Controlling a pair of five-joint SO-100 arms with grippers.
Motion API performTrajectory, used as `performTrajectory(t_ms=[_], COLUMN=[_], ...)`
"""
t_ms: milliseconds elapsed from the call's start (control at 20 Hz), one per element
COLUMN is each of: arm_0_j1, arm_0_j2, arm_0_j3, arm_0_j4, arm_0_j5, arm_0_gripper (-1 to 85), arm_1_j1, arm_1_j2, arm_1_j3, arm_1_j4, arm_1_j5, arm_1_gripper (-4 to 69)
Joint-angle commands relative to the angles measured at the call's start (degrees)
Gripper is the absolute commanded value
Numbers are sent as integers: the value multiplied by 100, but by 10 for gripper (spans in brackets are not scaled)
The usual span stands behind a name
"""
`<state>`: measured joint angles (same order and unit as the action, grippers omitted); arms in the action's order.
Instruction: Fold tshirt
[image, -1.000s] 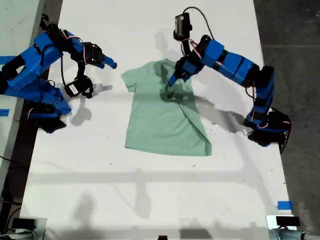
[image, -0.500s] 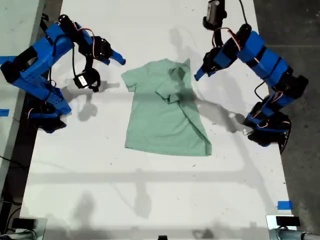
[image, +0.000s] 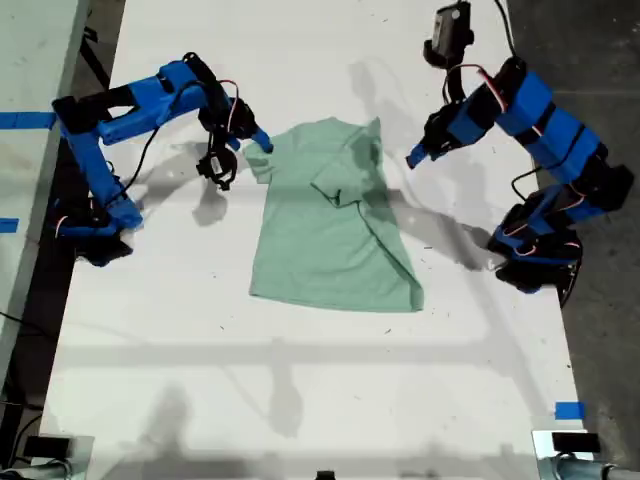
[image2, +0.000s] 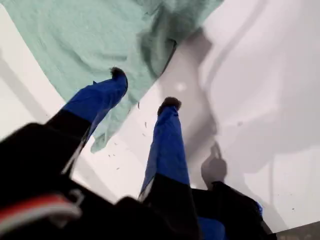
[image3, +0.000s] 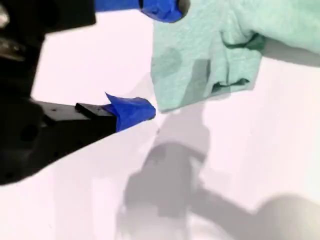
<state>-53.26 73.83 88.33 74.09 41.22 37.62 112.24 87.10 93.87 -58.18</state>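
My first gripper (image: 415, 157) hangs in the upper right of the exterior view, just off the edge of the tshirt (image: 320, 240) on that side, its jaws spread and holding nothing. In the first wrist view this gripper (image2: 145, 89) shows one blue finger over the green cloth (image2: 75, 35) and the other over bare white tabletop, with the shirt's edge running between them.

My second gripper (image: 262, 143) sits in the upper left of the exterior view, at the tip of the shirt's sleeve on that side. Its jaws are also spread. In the second wrist view the gripper (image3: 157, 60) has the sleeve corner (image3: 200, 65) lying between and just beyond the two blue tips; whether either tip touches the cloth I cannot tell.

The tshirt lies in the middle of the white tabletop (image: 300, 400), collar end toward the top of the exterior view. Its sleeve side toward the exterior view's right is folded inward over the body, leaving a diagonal crease and a rumpled patch near the collar.
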Motion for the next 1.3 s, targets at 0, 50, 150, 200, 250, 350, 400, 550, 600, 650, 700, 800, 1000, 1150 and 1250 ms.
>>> performTrajectory(t_ms=[0, 50, 150, 200, 250, 350, 400, 550, 600, 650, 700, 800, 1000, 1150, 1250], arm_0_j1=[26, 18, -62, -79, -88, -105, -114, -53, -53, -70, -123, -290, -580, -589, -237], arm_0_j2=[-642, -1002, -1775, -2153, -2487, -2698, -2698, -2241, -1951, -1661, -1380, -756, 598, 879, 501], arm_0_j3=[-976, -1310, -2074, -2426, -2769, -2936, -2936, -2927, -2900, -2856, -2795, -2435, -967, -439, -1204], arm_0_j4=[18, 88, 369, 510, 694, 756, 729, 817, 905, 1011, 1134, 1230, 773, 519, 545], arm_0_j5=[26, 26, 62, 105, 123, 141, 149, 132, 132, 132, 132, 149, 158, 176, 97], arm_0_gripper=[280, 287, 272, 256, 224, 66, 16, 3, 2, 1, 1, 1, 1, 1, 1], arm_1_j1=[-35, -35, -26, -18, 0, 53, 70, 97, 97, 97, 97, 79, 79, 79, 88], arm_1_j2=[615, 747, 984, 1107, 1230, 1441, 1512, 1626, 1661, 1687, 1714, 1775, 1881, 1890, 1890], arm_1_j3=[123, 229, 396, 501, 598, 800, 879, 1002, 1028, 1055, 1072, 1125, 1266, 1345, 1397], arm_1_j4=[-114, -132, -132, -132, -141, -167, -185, -185, -185, -185, -185, -185, -185, -237, -281], arm_1_j5=[53, 62, 62, 62, 62, 44, 35, 26, 26, 35, 44, 70, 105, 105, 114], arm_1_gripper=[161, 160, 158, 157, 156, 154, 151, 148, 147, 146, 144, 142, 137, 136, 135])
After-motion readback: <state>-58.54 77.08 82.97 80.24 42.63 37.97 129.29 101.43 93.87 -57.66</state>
